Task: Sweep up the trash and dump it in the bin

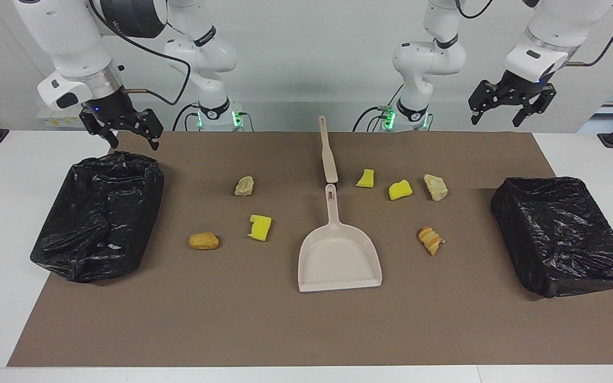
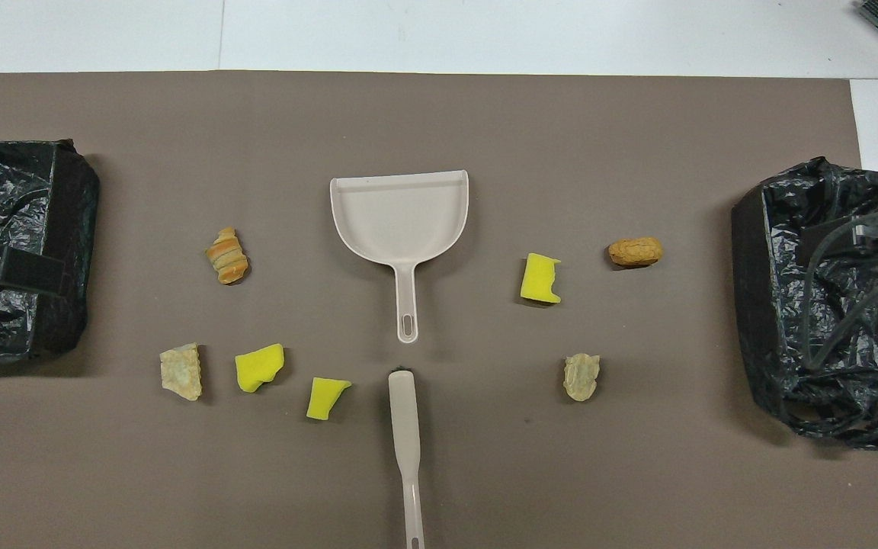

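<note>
Dustpan [image 1: 338,255] lies untouched mid-mat, brush [image 1: 328,151] at its handle, trash [image 1: 259,227] scattered either side. Left gripper [image 1: 512,109] and right gripper [image 1: 123,130] hang spread, empty. Sweeping not yet begun; next, tools must be grasped.

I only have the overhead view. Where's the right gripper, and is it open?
Observer: The right gripper hangs open and empty, raised over the black-lined bin at its end.
Operator: And the left one?
Observer: The left gripper is open too, up in the air, holding nothing.
Operator: My view cuts off the brush handle.
Observer: The brush lies on the mat, handle end toward the robots.
</note>
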Controlling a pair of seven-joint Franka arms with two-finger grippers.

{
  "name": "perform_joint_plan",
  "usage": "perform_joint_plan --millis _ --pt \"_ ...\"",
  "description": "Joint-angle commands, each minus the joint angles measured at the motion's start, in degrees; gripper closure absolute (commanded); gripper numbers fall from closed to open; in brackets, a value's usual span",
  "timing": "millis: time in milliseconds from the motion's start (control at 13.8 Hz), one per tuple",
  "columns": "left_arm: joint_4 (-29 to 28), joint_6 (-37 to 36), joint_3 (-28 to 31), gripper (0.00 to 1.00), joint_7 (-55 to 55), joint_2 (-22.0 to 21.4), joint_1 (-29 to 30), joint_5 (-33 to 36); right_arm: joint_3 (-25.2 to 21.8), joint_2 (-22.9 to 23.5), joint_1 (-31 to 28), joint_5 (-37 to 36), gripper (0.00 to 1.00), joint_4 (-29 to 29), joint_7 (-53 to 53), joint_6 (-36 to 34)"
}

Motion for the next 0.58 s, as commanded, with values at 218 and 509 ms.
perform_joint_plan --millis 218,509 --pt "-0.3 -0.4 -0.4 0.00 0.5 -0.7 0.7 -0.5 -0.3 -0.8 -0.4 1.0 0.00 -1.1 -1.4 -2.3" --pt "-0.3 -0.4 -0.4 0.00 0.5 -0.7 0.7 -0.5 -0.1 -2.0 0.2 1.1 0.00 -3.1 -1.1 -2.1"
